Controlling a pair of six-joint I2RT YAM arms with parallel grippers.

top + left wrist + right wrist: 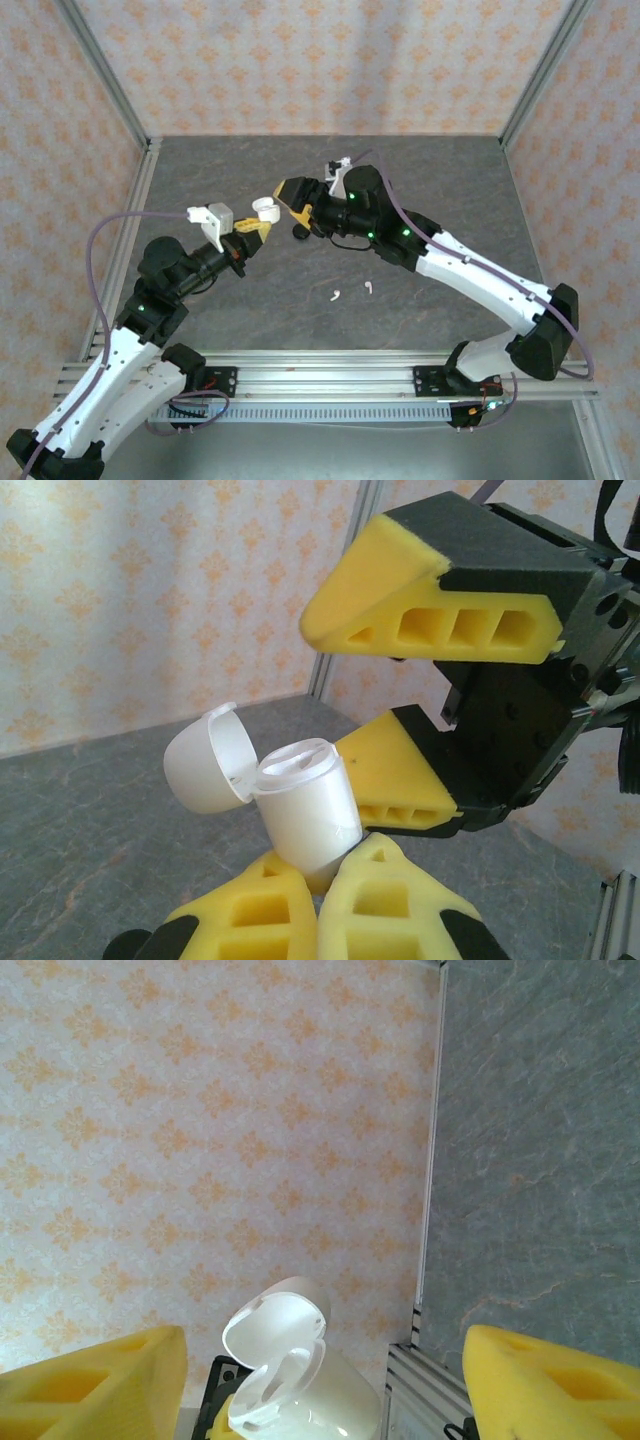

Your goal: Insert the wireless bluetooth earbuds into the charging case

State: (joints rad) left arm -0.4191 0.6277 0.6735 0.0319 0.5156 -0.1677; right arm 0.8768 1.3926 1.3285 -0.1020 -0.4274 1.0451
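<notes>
The grey, marble-patterned bench [450,190] carries a white earbud [335,294], lying a little beyond the aluminium rail [330,362] that runs along its near edge; a second white earbud [368,288] lies slightly farther from that rail, apart from the first

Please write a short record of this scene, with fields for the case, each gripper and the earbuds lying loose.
case: white charging case, lid open, held up above the table
left gripper: shut on the lower part of the case
right gripper: open, close beside the case's mouth, nothing between its fingers
loose earbuds: two white earbuds on the table, apart from each other
</notes>
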